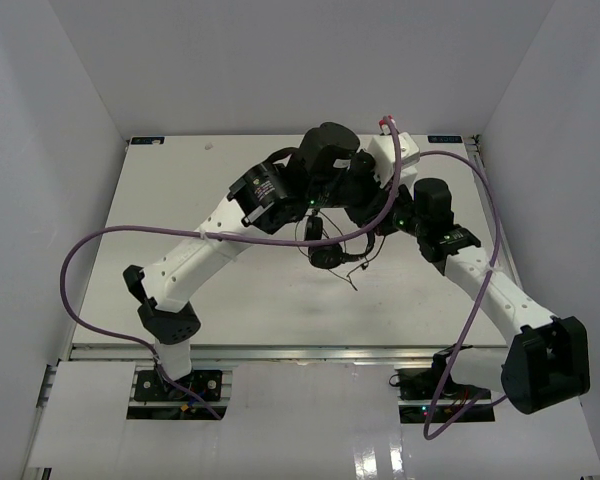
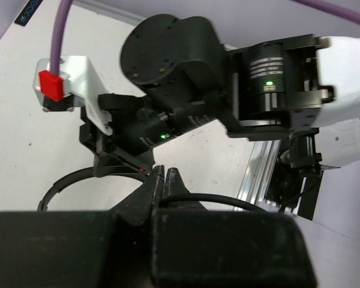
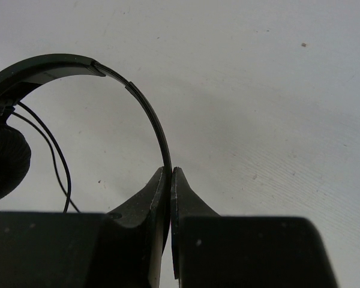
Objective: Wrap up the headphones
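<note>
The black headphones (image 1: 326,255) hang above the table between the two arms at the middle back. My right gripper (image 3: 170,174) is shut on the thin headband (image 3: 145,108); one padded earcup (image 3: 3,162) and the thin cable (image 3: 55,157) show at the left of that view. My left gripper (image 2: 162,180) is shut on a black cable (image 2: 228,201) that curves off to the right from its jaws. Part of the headband arc (image 2: 63,182) shows at the left behind it. In the top view both grippers (image 1: 320,210) (image 1: 365,222) are mostly hidden under the wrists; a cable end (image 1: 352,278) dangles.
The right arm's wrist (image 2: 186,78) crowds close in front of my left gripper. Purple robot cables (image 1: 80,260) (image 1: 490,240) loop over both sides of the white table (image 1: 180,180). An aluminium rail (image 1: 280,350) runs along the near edge. White walls enclose the table.
</note>
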`<state>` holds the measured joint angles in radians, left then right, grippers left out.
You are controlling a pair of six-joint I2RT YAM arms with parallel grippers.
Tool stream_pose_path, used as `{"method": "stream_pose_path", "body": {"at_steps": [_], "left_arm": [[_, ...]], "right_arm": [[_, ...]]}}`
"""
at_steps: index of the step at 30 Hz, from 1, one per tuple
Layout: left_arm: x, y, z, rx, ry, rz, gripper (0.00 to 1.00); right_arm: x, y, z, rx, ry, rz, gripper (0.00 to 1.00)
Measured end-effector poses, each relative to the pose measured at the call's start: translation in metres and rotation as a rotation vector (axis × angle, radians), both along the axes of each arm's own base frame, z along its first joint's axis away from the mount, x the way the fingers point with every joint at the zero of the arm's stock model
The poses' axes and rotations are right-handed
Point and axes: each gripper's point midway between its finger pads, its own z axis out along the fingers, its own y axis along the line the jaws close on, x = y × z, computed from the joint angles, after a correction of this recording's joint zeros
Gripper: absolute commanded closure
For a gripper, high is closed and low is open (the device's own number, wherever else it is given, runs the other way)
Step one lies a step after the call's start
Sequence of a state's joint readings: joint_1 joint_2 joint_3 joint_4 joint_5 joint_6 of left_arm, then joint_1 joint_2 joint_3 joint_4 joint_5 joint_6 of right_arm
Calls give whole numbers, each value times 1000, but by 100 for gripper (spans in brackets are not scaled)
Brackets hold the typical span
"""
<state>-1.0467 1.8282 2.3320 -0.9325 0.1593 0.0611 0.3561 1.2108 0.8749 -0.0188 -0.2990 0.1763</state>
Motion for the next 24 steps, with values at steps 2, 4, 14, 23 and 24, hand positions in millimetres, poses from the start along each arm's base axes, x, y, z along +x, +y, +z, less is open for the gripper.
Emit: {"method": "stream_pose_path", "body": {"at_steps": [2, 4, 14, 23, 24], "left_arm": [[8, 3, -7, 13, 12, 19, 100], [18, 6, -9, 8, 16, 40, 100], [54, 18, 9, -86, 25, 114, 100], [102, 44, 23, -167, 35, 224, 100], [108, 48, 24, -173, 36, 238, 100]], "right_arm": [[-5, 2, 1, -13, -17, 11, 92], [-9, 4, 2, -26, -39, 19, 92], [-32, 11, -15, -159, -153, 59, 92], [-57, 17, -14, -237, -276, 152, 92], [-58, 18, -13, -237, -283, 160, 92]]}}
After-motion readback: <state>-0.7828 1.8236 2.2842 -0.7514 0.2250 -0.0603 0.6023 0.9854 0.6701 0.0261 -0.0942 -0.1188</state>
